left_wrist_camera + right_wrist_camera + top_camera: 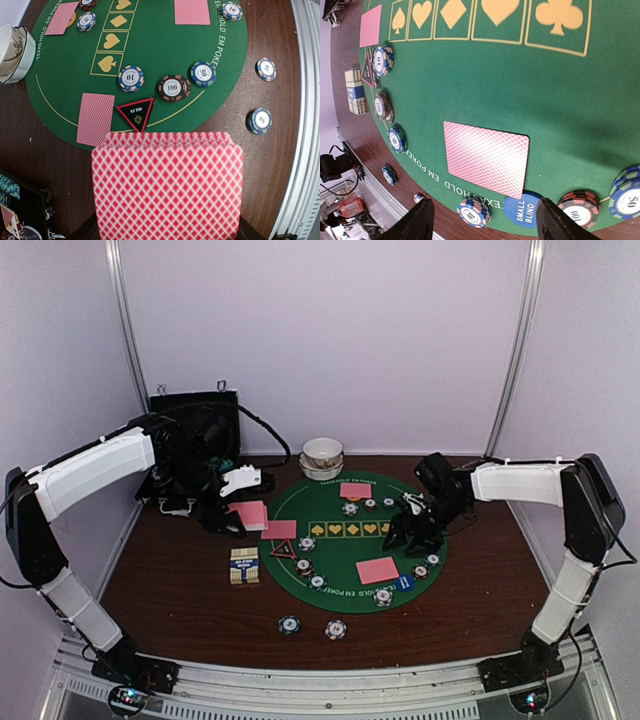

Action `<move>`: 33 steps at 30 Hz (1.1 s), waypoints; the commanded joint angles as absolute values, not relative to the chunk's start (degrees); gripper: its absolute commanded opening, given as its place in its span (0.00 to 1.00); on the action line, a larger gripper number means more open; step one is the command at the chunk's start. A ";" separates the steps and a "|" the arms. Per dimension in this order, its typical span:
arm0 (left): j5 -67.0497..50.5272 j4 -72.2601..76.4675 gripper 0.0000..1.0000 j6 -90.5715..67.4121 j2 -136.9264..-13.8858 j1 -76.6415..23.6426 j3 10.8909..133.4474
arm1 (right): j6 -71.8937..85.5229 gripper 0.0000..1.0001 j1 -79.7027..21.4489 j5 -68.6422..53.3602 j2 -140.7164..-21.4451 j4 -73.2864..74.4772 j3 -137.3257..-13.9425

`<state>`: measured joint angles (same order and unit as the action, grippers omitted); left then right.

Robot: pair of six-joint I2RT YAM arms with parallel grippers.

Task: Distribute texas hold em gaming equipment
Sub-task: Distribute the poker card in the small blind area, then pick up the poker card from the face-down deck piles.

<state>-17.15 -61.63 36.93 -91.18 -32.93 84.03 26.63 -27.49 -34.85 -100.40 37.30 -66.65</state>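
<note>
My left gripper [230,512] is shut on a stack of pink-backed cards [250,514], held just off the left edge of the green mat [340,558]. In the left wrist view the stack [167,185] fills the bottom and hides the fingers. Past it lie the red-rimmed triangle marker [136,112], one card [96,118] and three chips [173,88]. My right gripper [415,530] is open and empty above the mat's right side. Below it lie a card [486,157], the blue small-blind disc [525,211] and a chip [473,212].
Stacked white bowls [322,456] stand at the mat's far edge, and a black case [195,430] stands at the back left. A card box [244,566] lies left of the mat. Two chips [290,624] [335,629] lie on the wood in front. Another card [355,491] lies at the mat's far side.
</note>
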 commanded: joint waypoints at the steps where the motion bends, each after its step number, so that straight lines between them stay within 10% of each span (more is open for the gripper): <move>1: -18.08 -61.79 0.04 37.48 -90.53 -32.52 84.80 | 24.25 0.75 -27.30 -28.78 -97.11 43.53 -71.73; 33: -18.72 -60.59 0.03 35.76 -91.23 -32.52 84.81 | 62.28 0.88 -49.98 -45.51 -111.46 -10.04 -81.84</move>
